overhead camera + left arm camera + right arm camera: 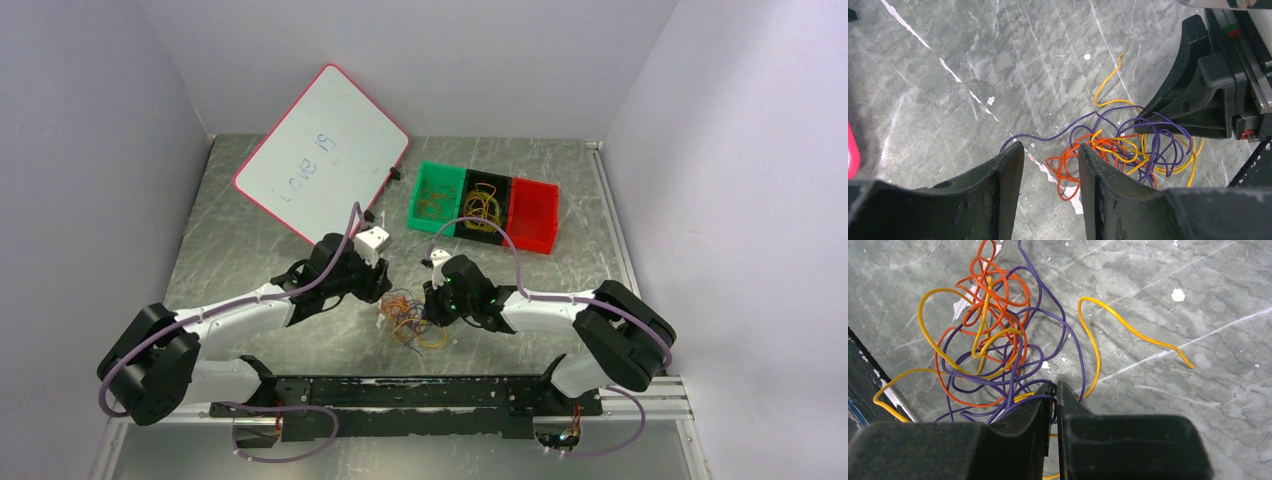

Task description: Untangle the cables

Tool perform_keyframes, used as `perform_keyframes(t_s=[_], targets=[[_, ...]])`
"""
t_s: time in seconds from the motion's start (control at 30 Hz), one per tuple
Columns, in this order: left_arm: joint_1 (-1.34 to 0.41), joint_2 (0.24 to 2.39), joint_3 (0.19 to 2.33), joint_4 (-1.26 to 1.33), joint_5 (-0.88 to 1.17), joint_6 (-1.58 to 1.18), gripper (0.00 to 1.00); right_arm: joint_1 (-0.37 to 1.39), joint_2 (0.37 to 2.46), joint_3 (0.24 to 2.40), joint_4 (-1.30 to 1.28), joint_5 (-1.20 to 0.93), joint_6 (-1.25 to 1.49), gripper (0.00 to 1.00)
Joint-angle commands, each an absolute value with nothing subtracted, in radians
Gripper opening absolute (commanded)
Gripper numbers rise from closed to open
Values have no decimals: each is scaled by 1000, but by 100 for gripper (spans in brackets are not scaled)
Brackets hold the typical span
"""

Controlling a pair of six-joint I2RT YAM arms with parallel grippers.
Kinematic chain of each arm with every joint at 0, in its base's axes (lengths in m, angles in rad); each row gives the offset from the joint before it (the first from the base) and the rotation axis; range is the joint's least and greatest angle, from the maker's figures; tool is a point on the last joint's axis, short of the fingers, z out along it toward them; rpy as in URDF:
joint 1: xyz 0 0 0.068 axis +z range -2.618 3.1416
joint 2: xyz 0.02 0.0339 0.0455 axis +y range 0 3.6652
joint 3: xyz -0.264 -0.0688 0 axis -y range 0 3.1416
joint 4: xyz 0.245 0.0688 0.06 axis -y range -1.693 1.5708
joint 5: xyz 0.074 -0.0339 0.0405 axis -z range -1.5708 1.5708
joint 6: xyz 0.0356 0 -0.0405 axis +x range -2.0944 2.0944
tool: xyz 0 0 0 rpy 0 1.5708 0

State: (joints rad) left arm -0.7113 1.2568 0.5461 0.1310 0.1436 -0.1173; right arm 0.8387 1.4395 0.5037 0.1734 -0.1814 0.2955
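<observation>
A grey, marble-veined table (250, 250), flecked with white scuffs and scratches, is shown boxed in by plain pale lilac walls (100, 100), with a black rail (420, 390) run along its near edge. The cables (410, 322), a loose tangle of orange, yellow and purple loops, are seen lying on the bare surface between the two claws. The left claw (385, 293) is held released, its jaws standing apart and nothing pinched between them; from its own camera (1050, 147) the tangle (1118, 150) is found just ahead and to the right of its tips, one orange loop reaching into the gap. The right claw (432, 305) is clenched on the cables: in its wrist view (1054, 387) purple strands and a yellow one are caught at the nearly closed tips, while the bulk of the bunch (993, 350) is spread ahead and to the left, and one yellow end trails off to the right. Just beyond the left claw a pink-edged whiteboard (320, 150) is propped at an angle, "LOVE IS" written on it in blue; fainter marks beside it cannot be read. Beyond the right claw three bins are lined up touching: green (440, 166) and black (490, 175), each holding wire loops, and red (535, 215).
</observation>
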Motion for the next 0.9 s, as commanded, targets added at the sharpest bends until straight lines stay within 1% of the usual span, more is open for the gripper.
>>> perform_keyframes(t_s=[0.0, 0.33, 0.63, 0.7, 0.87], targets=[[-715, 1256, 525, 154, 188, -116, 50, 833, 1454, 505, 167, -193, 302, 12], [-721, 1374, 559, 151, 237, -76, 48, 833, 1447, 507, 158, -194, 299, 12], [-734, 1439, 593, 153, 230, -60, 47, 834, 1447, 512, 154, -195, 298, 12], [-735, 1449, 600, 156, 224, -57, 44, 833, 1445, 512, 151, -195, 296, 12], [-735, 1447, 599, 166, 193, -65, 32, 833, 1445, 509, 154, -195, 299, 12]])
